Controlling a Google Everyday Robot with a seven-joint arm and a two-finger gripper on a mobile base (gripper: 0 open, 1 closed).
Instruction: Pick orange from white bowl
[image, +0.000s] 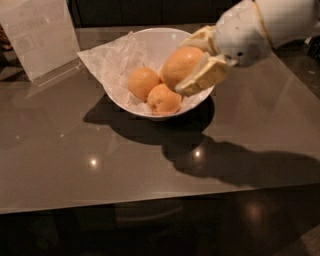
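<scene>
The white bowl (155, 42) with crinkled white paper lining stands at the back middle of the table. My gripper (192, 65) comes in from the upper right and is shut on the orange (180, 65), a large pale-orange fruit held between the cream fingers (205, 77) just above the bowl's right rim. Two smaller, deeper-orange fruits (142, 82) (162, 99) lie in the bowl below and to the left of it.
A clear plastic sign holder (40, 37) stands at the back left. The glossy grey table (100, 165) runs to a front edge near the bottom of the view. The white arm (285, 20) fills the upper right corner.
</scene>
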